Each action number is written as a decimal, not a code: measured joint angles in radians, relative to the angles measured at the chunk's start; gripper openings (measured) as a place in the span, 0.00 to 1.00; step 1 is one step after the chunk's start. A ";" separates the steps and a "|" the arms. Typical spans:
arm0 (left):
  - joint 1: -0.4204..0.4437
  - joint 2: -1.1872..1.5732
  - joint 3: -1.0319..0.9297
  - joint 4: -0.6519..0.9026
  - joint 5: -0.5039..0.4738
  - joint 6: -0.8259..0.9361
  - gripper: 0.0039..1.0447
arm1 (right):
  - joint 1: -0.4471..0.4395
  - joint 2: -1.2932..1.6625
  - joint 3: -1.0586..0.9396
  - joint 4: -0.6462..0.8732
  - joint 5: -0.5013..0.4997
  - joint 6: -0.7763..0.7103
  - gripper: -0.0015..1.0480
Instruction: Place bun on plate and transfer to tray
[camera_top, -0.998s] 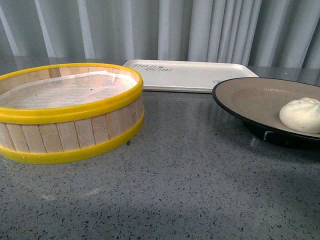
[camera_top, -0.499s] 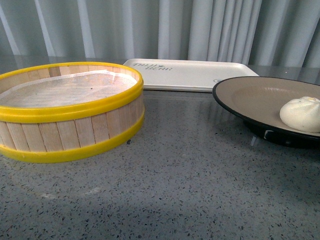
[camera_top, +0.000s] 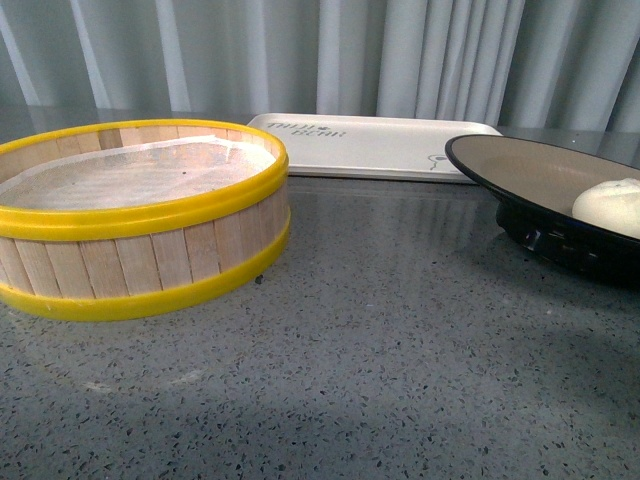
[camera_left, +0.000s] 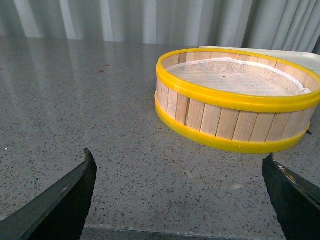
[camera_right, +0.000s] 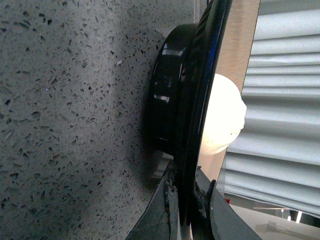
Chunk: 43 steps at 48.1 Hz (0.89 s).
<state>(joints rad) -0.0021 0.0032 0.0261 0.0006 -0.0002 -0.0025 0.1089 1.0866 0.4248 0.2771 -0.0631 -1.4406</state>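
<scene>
Only one printed text is found: two short lines of dark lettering (camera_top: 305, 131) on the cream tray (camera_top: 380, 150), towards its far left corner in the front view. It is seen small and at a flat angle, so the letters cannot be read. A small dark mark (camera_top: 436, 160) is printed by the tray's near right edge and cannot be made out either.

Grey speckled stone tabletop (camera_top: 380, 380)
A yellow-rimmed wooden steamer basket (camera_top: 140, 250) stands on its left; a cream rectangular tray (camera_top: 370, 150) lies flat at the far middle.
</scene>
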 joint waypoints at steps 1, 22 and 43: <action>0.000 0.000 0.000 0.000 0.000 0.000 0.94 | -0.002 0.000 -0.002 0.003 -0.003 -0.003 0.03; 0.000 0.000 0.000 0.000 0.000 0.000 0.94 | -0.042 -0.013 -0.020 0.065 -0.060 -0.124 0.03; 0.000 0.000 0.000 0.000 0.000 0.000 0.94 | -0.108 0.012 0.042 0.155 -0.110 -0.305 0.03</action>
<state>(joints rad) -0.0021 0.0032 0.0261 0.0006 -0.0002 -0.0025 0.0006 1.0988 0.4667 0.4324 -0.1734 -1.7458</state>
